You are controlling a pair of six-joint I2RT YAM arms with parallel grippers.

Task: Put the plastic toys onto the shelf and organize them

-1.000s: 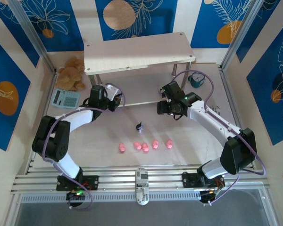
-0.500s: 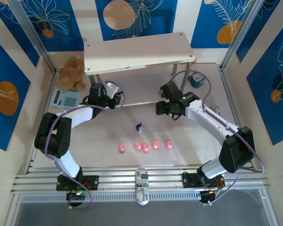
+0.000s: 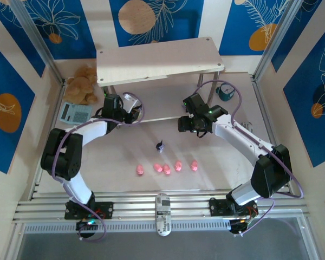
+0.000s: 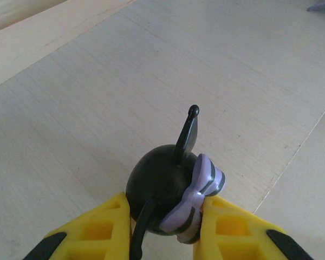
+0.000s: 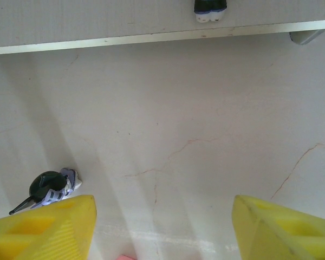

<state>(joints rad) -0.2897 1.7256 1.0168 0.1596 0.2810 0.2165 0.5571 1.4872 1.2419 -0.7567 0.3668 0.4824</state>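
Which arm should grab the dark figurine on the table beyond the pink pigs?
Right. The right fingers stand open with that figurine just ahead; the left fingers are shut on another dark figurine.

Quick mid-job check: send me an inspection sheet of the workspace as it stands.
Surface: pale table, toys scattered mid-table.
Job's things: five pink pigs in a row near the arms; loose figurine behind them; shelved figurine on the lower board of the shelf, only its base showing.
Clutter: plush bear, calculator and teal clock by the shelf; white oblong device on the front rail.
Grippers: left gripper shut on held figurine over the lower board; right gripper open, nothing between its fingers.
Cables: purple cables loop off both wrists; the right one arcs by the teal clock.
Surroundings: blue patterned walls, metal frame posts.
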